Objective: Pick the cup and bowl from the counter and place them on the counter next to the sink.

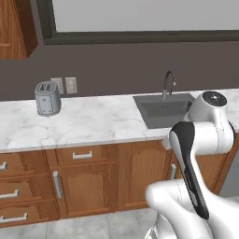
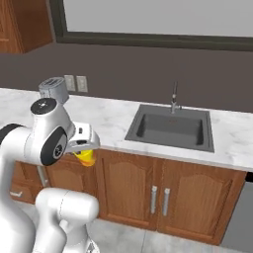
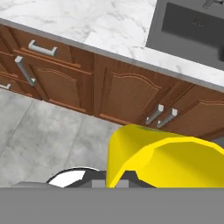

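**Yellow cup carried above counter height, short of the counter by the sink**

Nearest the hand camera, the yellow cup [image 3: 164,157] lies close against the lens, its open rim turned up toward the gripper. From the right base view the same cup [image 2: 87,157] hangs beneath the gripper [image 2: 85,148], whose fingers are closed narrowly on the cup's wall. The cup sits above the level of the white marble counter [image 2: 111,123], out in front of the brown cabinet fronts and apart from them.

Beyond the cup, the counter runs leftward to a steel toaster [image 1: 47,98] beneath two wall outlets [image 1: 65,85]. To the right lies the dark sink [image 2: 170,127] with its curved faucet [image 2: 174,99]. The bare marble just beside the basin's left edge appears to be the intended resting place.

Likely hazards, judged from this pose:
- The cup is higher than the counter edge; a forward move without a lift would probably clear the marble lip.
- The grip seems to hold one wall only, so a quick swing could tilt or shed the cup.
- Release too far right would drop it into the basin.

The bowl cannot be located here.
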Available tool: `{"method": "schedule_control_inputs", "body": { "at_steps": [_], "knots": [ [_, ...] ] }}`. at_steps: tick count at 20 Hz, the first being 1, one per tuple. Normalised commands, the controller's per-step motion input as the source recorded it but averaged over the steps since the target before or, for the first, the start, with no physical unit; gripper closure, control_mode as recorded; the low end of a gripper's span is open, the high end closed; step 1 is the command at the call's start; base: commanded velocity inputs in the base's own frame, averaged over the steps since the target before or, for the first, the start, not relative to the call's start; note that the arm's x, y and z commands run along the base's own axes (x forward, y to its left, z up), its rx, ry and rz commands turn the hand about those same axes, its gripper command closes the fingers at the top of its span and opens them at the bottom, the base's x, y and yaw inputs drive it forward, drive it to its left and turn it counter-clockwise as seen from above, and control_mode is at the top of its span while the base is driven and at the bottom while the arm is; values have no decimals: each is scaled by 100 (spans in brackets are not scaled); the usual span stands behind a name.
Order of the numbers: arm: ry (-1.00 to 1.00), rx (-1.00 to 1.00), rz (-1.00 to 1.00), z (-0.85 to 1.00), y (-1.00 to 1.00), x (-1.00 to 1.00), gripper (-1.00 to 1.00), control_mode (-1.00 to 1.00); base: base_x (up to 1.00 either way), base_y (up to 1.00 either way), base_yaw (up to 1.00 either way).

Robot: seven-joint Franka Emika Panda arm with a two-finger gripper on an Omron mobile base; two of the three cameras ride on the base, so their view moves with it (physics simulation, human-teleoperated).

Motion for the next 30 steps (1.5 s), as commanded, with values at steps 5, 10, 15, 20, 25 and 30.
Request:
{"method": "schedule_control_inputs", "body": {
  "at_steps": [5, 10, 15, 20, 25, 30],
  "knots": [
    [0, 0, 0, 0, 0, 0, 100, 100, 50, -20, -16],
    [0, 0, 0, 0, 0, 0, 100, 100, 44, 19, -14],
    [0, 0, 0, 0, 0, 0, 100, 100, 38, 52, -5],
    [0, 0, 0, 0, 0, 0, 100, 100, 52, 65, 0],
    [0, 0, 0, 0, 0, 0, 100, 100, 98, 3, 0],
    [0, 0, 0, 0, 0, 0, 100, 100, 72, -1, 0]
  ]
}}
